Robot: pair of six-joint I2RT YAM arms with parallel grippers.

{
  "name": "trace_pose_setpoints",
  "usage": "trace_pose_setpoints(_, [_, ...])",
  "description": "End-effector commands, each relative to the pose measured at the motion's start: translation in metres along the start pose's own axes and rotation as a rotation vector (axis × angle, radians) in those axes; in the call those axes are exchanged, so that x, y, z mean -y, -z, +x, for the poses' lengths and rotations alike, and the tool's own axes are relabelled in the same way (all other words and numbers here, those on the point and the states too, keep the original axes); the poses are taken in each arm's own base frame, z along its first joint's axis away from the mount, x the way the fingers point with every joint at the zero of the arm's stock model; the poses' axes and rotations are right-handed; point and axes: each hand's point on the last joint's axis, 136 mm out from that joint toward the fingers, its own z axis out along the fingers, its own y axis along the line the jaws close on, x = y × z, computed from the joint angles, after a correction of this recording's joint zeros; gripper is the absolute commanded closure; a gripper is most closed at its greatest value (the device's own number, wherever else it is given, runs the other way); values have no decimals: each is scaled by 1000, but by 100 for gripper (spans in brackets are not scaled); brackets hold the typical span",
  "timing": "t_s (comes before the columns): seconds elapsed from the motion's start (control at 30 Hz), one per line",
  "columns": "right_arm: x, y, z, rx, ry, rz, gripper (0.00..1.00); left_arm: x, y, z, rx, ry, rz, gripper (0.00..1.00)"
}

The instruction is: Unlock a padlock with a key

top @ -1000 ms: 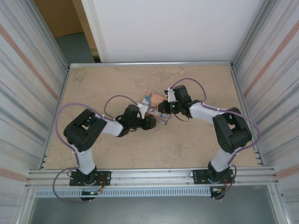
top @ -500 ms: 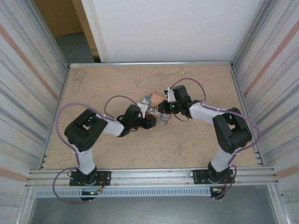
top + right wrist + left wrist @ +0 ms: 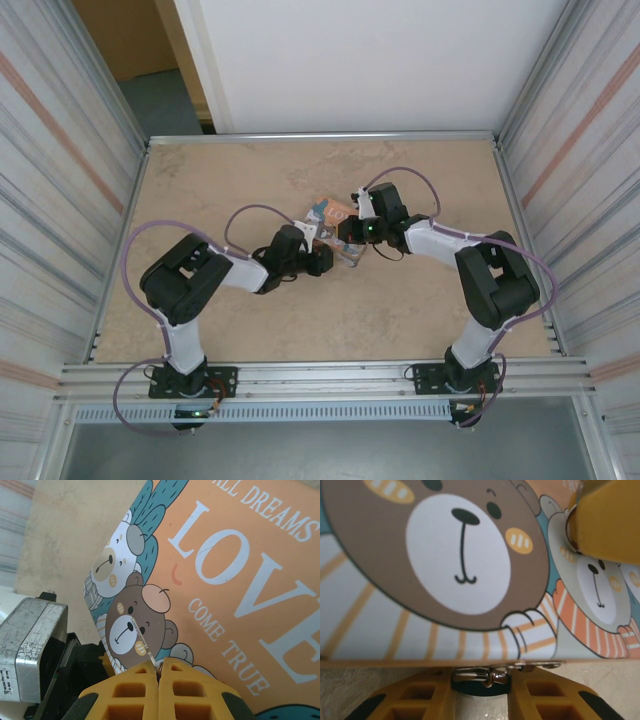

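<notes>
Fingers [image 3: 415, 700] of our left gripper [image 3: 481, 680] sit on either side of the padlock [image 3: 479, 688]. Both yellow pads look to be touching its dark, teal-tinted body, so we read it as pinched between them. As far as we can see it, the padlock lies with its long axis across the gap, from one finger to the other. Its silvery metal part is turned up toward the lower edge of the cartoon box [image 3: 460, 555], just beside that edge.

Our right gripper [image 3: 159, 677] has its fingers pressed flat together on the key [image 3: 145, 647], a thin silver blade rising from between the tips. The key's long axis slants up and to the left in the right wrist view. Its tip points at the face of the brown bear printed on the box, and we cannot tell whether it touches the print.

From above, we see our left gripper at the near edge of the box and our right one over its top, the left arm reaching in from the left and the right arm from the right. The box rests on the beige table [image 3: 250, 180], near its middle.
</notes>
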Motion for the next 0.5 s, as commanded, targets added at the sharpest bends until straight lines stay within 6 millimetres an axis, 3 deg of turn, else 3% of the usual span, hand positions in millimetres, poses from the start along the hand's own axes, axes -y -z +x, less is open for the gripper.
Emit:
trace_pose_setpoints(0.0, [-10,5,9,-39,10,-7,100,9,-1,-3,5,-2,3,80])
trace_pose_setpoints(0.23, [-30,38,-15,51,66,-49,100,21,14,-6,-5,52,16,84])
trace_pose_setpoints(0.47, [-16,87,-5,114,118,25,100,41,33,-11,-63,157,47,89])
